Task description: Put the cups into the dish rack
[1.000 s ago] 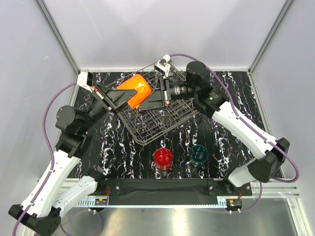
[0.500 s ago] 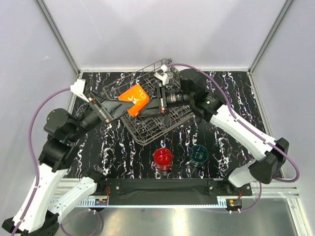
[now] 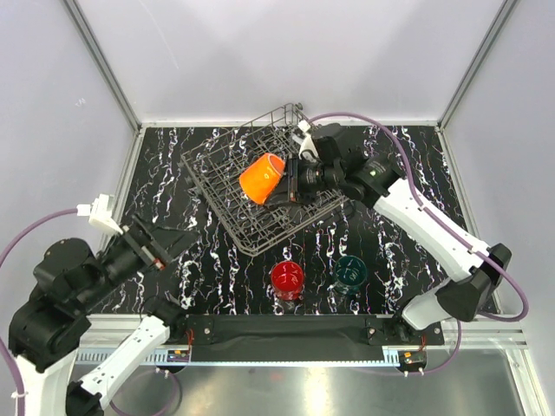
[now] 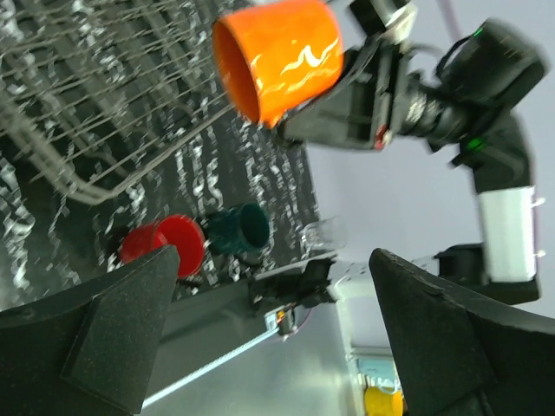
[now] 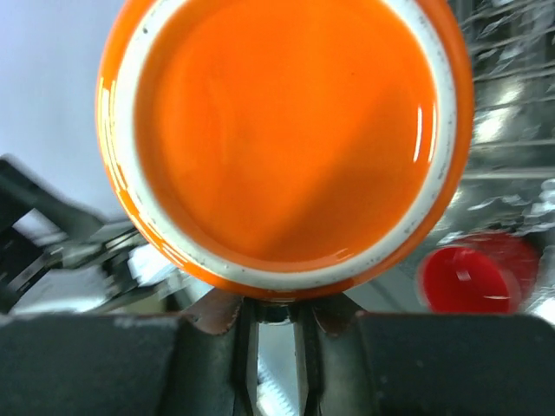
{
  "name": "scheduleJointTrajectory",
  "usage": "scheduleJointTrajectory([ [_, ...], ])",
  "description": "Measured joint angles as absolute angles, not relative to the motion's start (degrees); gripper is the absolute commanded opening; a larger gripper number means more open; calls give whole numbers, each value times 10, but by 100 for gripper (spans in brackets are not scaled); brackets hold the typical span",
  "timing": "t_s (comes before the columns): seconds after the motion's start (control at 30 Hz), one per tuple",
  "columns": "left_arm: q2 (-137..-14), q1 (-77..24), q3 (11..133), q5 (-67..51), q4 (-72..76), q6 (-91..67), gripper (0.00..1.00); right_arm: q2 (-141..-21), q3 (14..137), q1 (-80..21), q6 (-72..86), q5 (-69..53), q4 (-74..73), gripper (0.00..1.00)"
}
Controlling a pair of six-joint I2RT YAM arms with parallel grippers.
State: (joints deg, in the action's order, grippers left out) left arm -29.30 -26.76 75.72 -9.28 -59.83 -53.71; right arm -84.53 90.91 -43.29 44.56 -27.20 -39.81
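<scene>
The orange cup (image 3: 263,178) lies tipped on its side over the grey wire dish rack (image 3: 227,172), mouth facing away from the right arm. My right gripper (image 3: 284,185) is shut on the cup's handle; the base (image 5: 286,130) fills the right wrist view above the pinched fingertips (image 5: 273,316). My left gripper (image 3: 178,243) stands open and empty, well back at the left front, apart from the rack. From the left wrist view I see the orange cup (image 4: 277,56) above its wide-open gripper (image 4: 273,260). A red cup (image 3: 287,277) and a teal cup (image 3: 351,270) stand upright in front of the rack.
The rack (image 4: 95,113) sits askew on the black marbled table (image 3: 408,156), one far corner raised. A clear cup (image 4: 325,232) shows faintly near the teal cup (image 4: 238,228) and the red one (image 4: 160,247). White walls close the back and sides.
My left gripper opened, let go of the orange cup and pulled back to the left front. The right gripper keeps the cup and has carried it slightly right over the rack.
</scene>
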Motion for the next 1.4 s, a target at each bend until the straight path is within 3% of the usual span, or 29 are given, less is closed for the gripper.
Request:
scheduleJointTrajectory([
  [0.5,-236,-268,819,-92,-759,-499,99,-1067,1131,-438,289,-40,-469,0],
  [0.9,-255,-268,929,-59,-780,-472,99,-1343,1478,-450,209,48,-502,0],
  [1.4,-223,-268,891,-26,-791,-477,99,-1461,1515,-511,182,86,-431,0],
])
